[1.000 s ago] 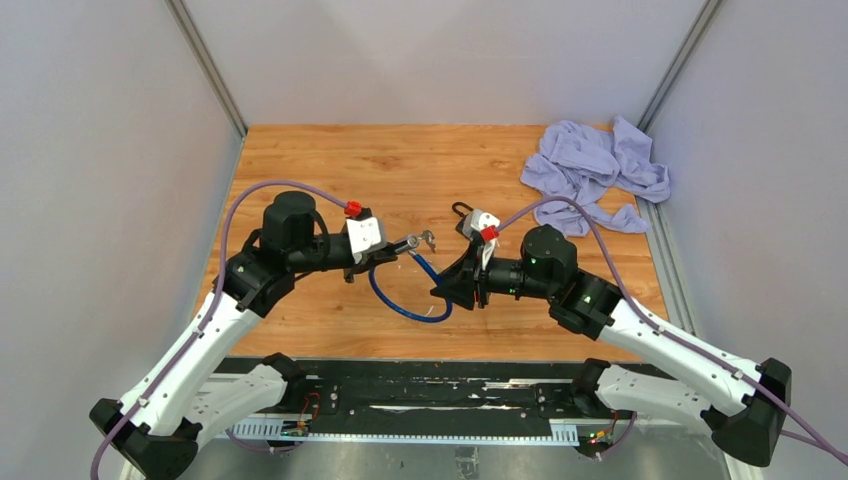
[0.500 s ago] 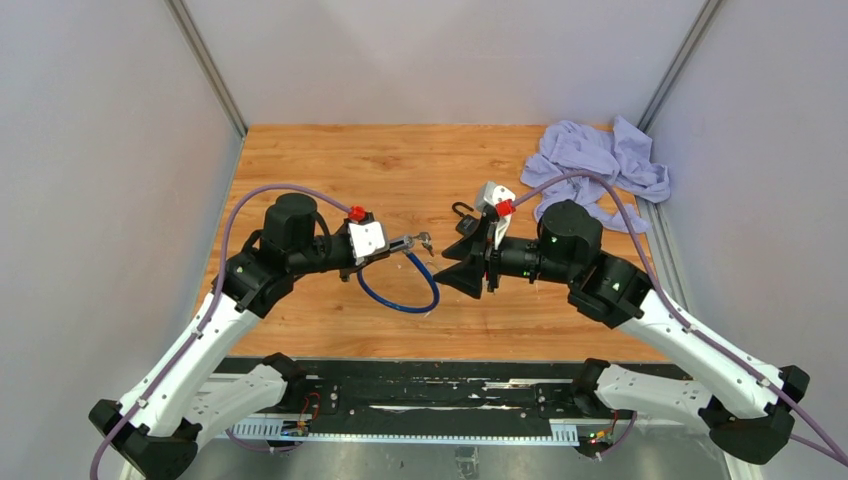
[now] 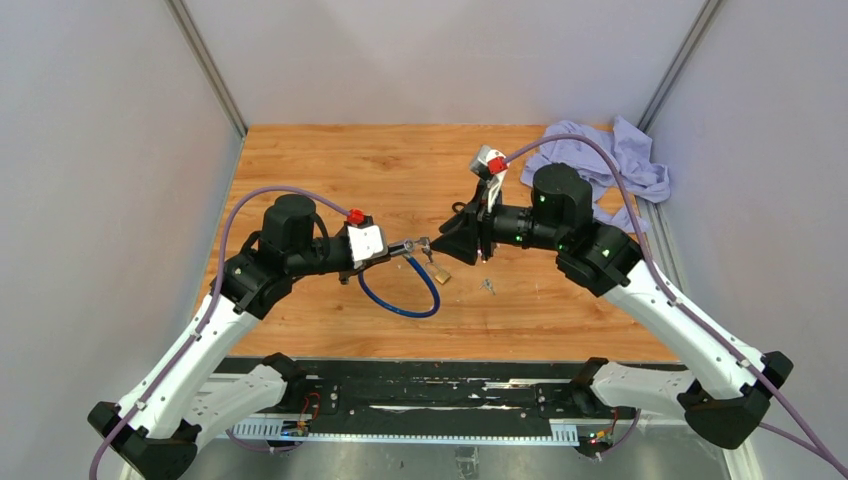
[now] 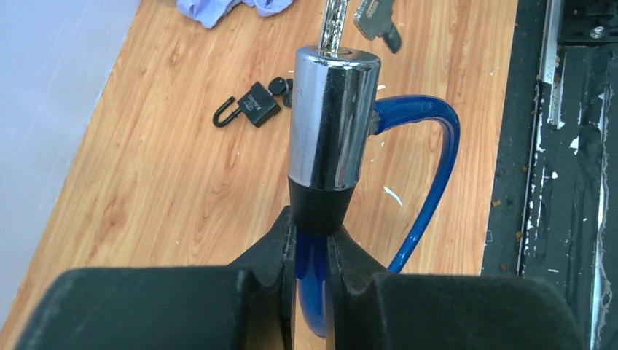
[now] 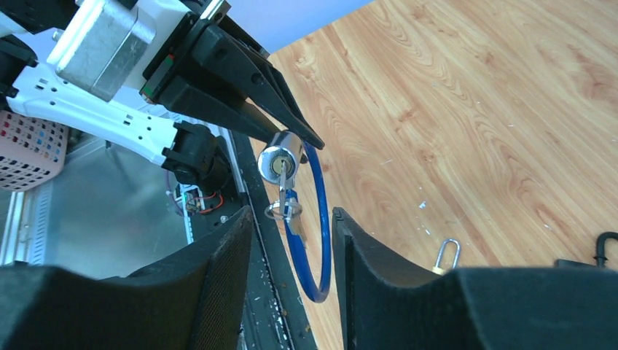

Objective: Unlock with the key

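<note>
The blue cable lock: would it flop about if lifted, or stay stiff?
Probably springy, not floppy: the blue cable holds a smooth loop though the left tool grips just one end. Its chrome cylinder looks solid metal, so likely end-heavy and slippery.

My left gripper (image 4: pixel 312 240) holds the blue cable lock (image 4: pixel 334 120) aloft, chrome cylinder pointing outward, a key (image 5: pixel 283 172) seated in its end face.

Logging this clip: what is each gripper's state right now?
Left gripper: closed on the blue cable lock with chrome cylinder.
Right gripper: open, holding nothing.
</note>
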Controlling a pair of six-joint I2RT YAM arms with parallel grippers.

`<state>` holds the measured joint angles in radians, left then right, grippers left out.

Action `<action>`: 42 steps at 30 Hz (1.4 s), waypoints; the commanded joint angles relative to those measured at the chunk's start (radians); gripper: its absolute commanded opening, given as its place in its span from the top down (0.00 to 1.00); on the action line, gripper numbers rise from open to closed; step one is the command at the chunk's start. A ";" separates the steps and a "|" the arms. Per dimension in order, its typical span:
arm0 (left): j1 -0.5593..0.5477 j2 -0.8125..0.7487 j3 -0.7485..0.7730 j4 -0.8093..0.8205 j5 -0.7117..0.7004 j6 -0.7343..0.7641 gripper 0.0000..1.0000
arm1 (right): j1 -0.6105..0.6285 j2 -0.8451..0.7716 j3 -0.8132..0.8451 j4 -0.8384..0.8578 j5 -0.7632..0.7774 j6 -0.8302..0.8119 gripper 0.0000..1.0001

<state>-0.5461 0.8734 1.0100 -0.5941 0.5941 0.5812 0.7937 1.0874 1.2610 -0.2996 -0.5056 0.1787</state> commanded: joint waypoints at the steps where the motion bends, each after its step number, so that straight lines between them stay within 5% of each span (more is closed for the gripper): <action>1: 0.003 -0.019 0.031 0.027 0.035 0.005 1.00 | -0.023 0.038 0.062 -0.008 -0.099 0.046 0.58; 13: 0.003 -0.017 0.032 0.024 0.035 0.002 1.00 | -0.027 0.090 0.083 -0.016 -0.151 0.070 0.78; 22: 0.003 -0.020 0.027 0.022 0.041 -0.003 1.00 | -0.032 0.092 0.102 -0.041 -0.140 0.046 0.77; 30: 0.003 -0.022 0.029 0.026 0.041 -0.009 1.00 | -0.035 0.102 0.102 -0.059 -0.158 0.041 0.98; 42: 0.003 -0.013 0.036 -0.016 0.052 0.050 1.00 | -0.035 0.132 0.146 -0.138 -0.178 -0.013 0.99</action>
<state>-0.5461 0.8730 1.0100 -0.6304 0.6067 0.5888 0.7826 1.1969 1.3453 -0.3717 -0.6506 0.2111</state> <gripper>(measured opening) 0.150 0.009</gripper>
